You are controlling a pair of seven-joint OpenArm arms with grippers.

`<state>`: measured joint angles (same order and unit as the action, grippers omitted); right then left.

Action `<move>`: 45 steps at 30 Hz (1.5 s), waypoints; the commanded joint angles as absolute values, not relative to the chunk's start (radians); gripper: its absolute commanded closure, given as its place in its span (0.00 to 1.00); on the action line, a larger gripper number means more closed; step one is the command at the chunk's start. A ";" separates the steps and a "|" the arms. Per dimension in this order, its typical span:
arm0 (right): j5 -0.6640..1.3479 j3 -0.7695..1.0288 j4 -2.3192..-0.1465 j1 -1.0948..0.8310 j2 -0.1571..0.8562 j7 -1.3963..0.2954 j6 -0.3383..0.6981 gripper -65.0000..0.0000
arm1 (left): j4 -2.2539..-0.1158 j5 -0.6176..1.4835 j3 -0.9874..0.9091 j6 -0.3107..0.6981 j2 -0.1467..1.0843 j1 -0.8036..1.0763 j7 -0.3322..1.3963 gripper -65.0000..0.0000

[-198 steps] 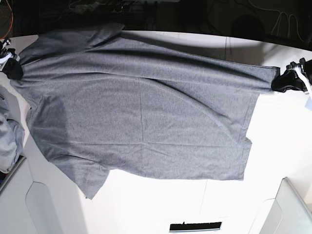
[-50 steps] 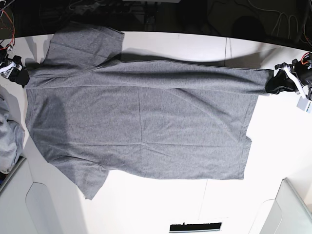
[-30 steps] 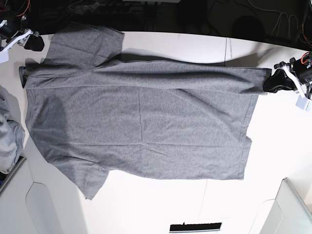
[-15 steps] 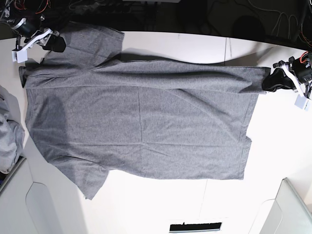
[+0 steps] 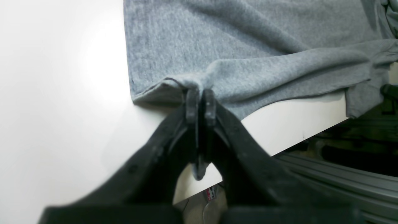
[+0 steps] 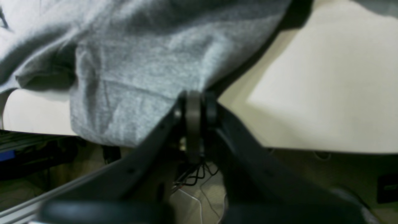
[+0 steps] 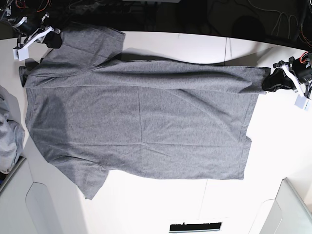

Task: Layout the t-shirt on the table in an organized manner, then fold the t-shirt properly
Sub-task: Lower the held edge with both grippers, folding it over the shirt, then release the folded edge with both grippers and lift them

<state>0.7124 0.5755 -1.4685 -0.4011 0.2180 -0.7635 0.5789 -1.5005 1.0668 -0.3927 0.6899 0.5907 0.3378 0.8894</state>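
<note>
Grey t-shirt [image 7: 141, 122] spread on white table [image 7: 273, 146], grey cloth heap [image 7: 9, 136] beside it

T-shirt [image 7: 141, 126] spread flat on tabletop [image 7: 273, 161], sleeves toward 9 o'clock, hem toward 3. Left hand [image 7: 269, 82] at hem's far corner, 3 o'clock. Right hand [image 7: 52, 39] at far sleeve's edge, 10 o'clock. More cloth [image 7: 9, 141] beyond the near sleeve, 9 o'clock.

The plain heather-grey short-sleeved knit t-shirt [image 7: 141, 124] is lying spread nearly flat on the wide smooth white table [image 7: 195, 204], hem pointing toward 3 o'clock, sleeves at 11 and 7 o'clock, a long ridge wrinkling along its 12 o'clock side
</note>
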 commanded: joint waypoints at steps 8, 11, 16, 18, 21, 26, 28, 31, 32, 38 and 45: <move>0.811 0.613 -1.552 -0.401 0.229 -0.856 0.592 1.00 | -1.513 1.103 -0.402 0.698 0.617 0.332 0.890 1.00; 0.856 0.649 -1.621 -0.434 0.229 -0.872 0.603 1.00 | -1.513 1.131 -0.402 0.698 0.630 0.333 0.910 1.00; 0.856 0.700 -1.719 -0.422 0.232 -0.849 0.603 1.00 | -1.513 1.163 -0.403 0.698 0.643 0.329 0.894 1.00; 0.851 0.700 -1.730 -0.380 0.237 -0.844 0.603 1.00 | -1.513 1.153 -0.403 0.698 0.643 0.315 0.894 1.00; 0.818 0.700 -1.723 -0.292 0.238 -0.844 0.603 1.00 | -1.513 1.120 -0.403 0.698 0.643 0.299 0.890 1.00; 0.788 0.686 -1.681 -0.170 0.239 -0.845 0.603 1.00 | -1.512 1.015 -0.403 0.698 0.643 0.296 0.817 1.00; 0.777 0.662 -1.658 -0.120 0.239 -0.844 0.603 1.00 | -1.509 0.986 -0.400 0.698 0.643 0.284 0.788 1.00; 0.715 0.611 -1.605 -0.045 0.239 -0.831 0.603 1.00 | -1.490 0.944 -0.377 0.698 0.643 0.244 0.774 1.00; 0.693 0.592 -1.585 -0.024 0.239 -0.825 0.602 1.00 | -1.475 0.931 -0.363 0.698 0.643 0.226 0.770 1.00; 0.622 0.521 -1.470 0.047 0.238 -0.778 0.601 1.00 | -1.337 0.889 -0.253 0.698 0.643 0.122 0.733 1.00; 0.579 0.519 -1.463 0.057 0.260 -0.761 0.590 1.00 | -1.218 0.862 -0.243 0.698 0.643 0.080 0.682 1.00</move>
